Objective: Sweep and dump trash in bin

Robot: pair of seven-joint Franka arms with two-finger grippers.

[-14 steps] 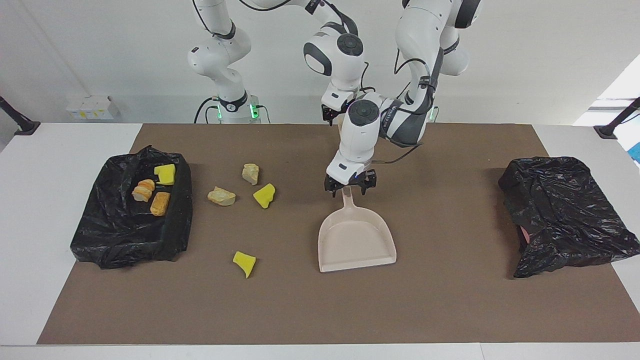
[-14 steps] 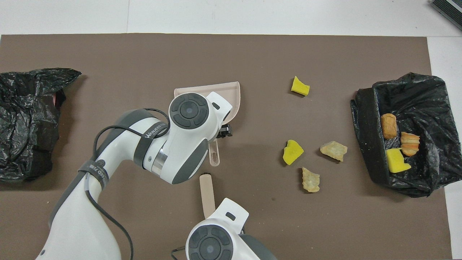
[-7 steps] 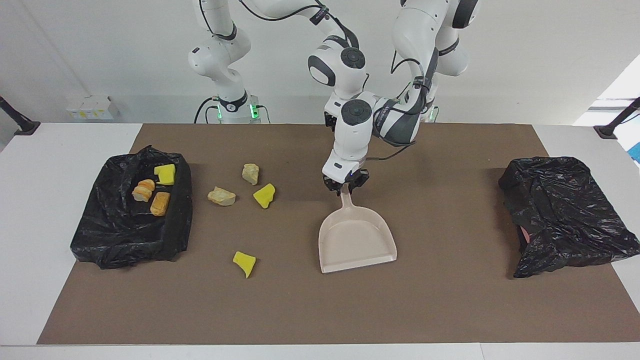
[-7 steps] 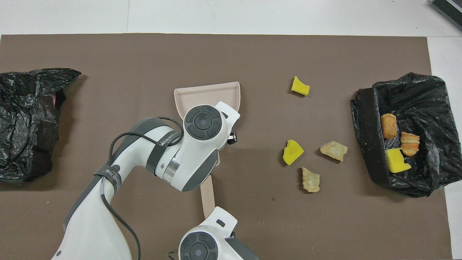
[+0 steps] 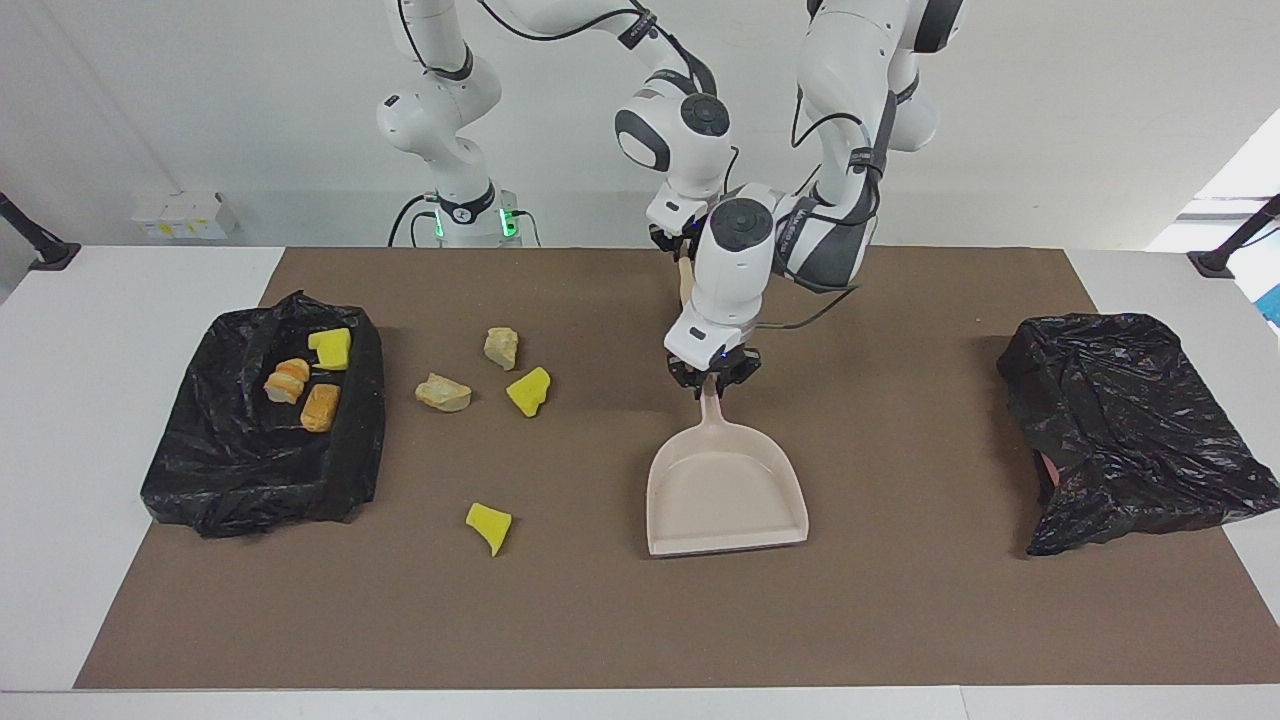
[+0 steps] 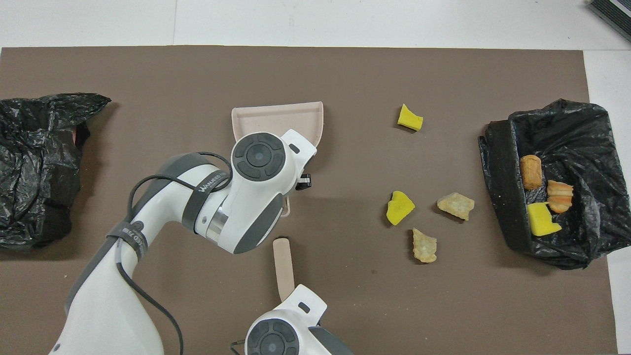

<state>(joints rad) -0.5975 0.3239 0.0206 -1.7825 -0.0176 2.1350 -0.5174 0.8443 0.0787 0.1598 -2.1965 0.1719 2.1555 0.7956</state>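
I had the left gripper (image 5: 712,383) clamped on the pink dustpan's (image 5: 725,495) handle at mid-frame, the right gripper (image 5: 680,243) above it clenched on the beige brush handle (image 6: 283,268). To do this well, I judged the pan's lip should stay flat on the brown mat (image 5: 900,620) and face the loose trash (image 5: 528,390), four lumps left of centre, well apart from both sets of fingers. Three more sat in the black-lined bin (image 5: 200,470).
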